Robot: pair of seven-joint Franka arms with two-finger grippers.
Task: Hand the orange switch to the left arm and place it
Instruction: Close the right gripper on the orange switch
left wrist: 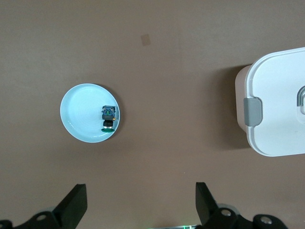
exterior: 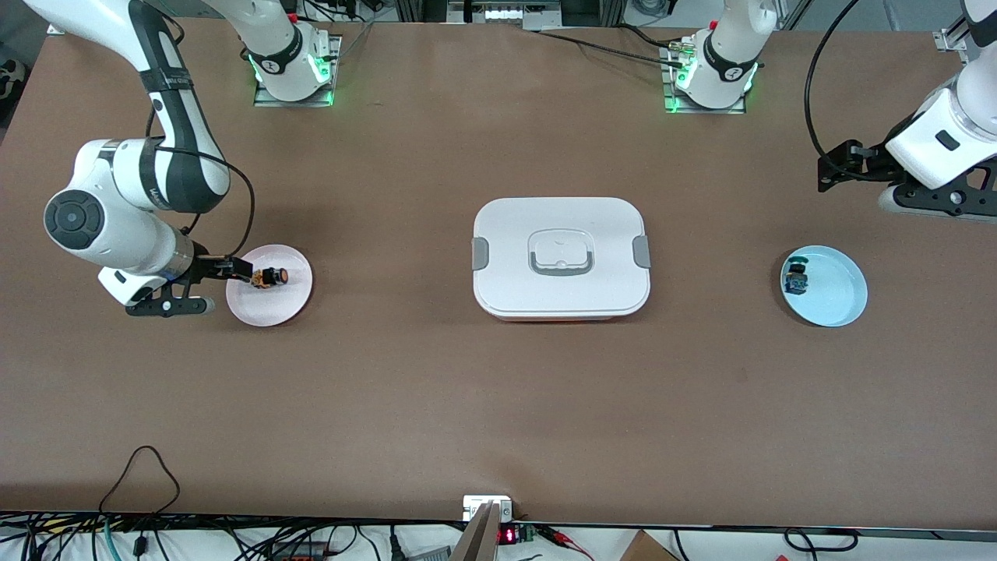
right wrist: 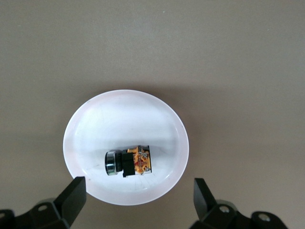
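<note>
Right gripper point(right wrist: 138, 202) spread wide over pink plate point(exterior: 269, 308), orange switch point(exterior: 269, 276) lying there untouched. Left gripper point(left wrist: 140, 202) parked apart, seemingly high, toward left arm's end from white box point(exterior: 561, 261).

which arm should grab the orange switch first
Right. Its end effector hangs open directly over the orange switch on the pink plate. The left end effector waits open near the blue plate, past the box.
</note>
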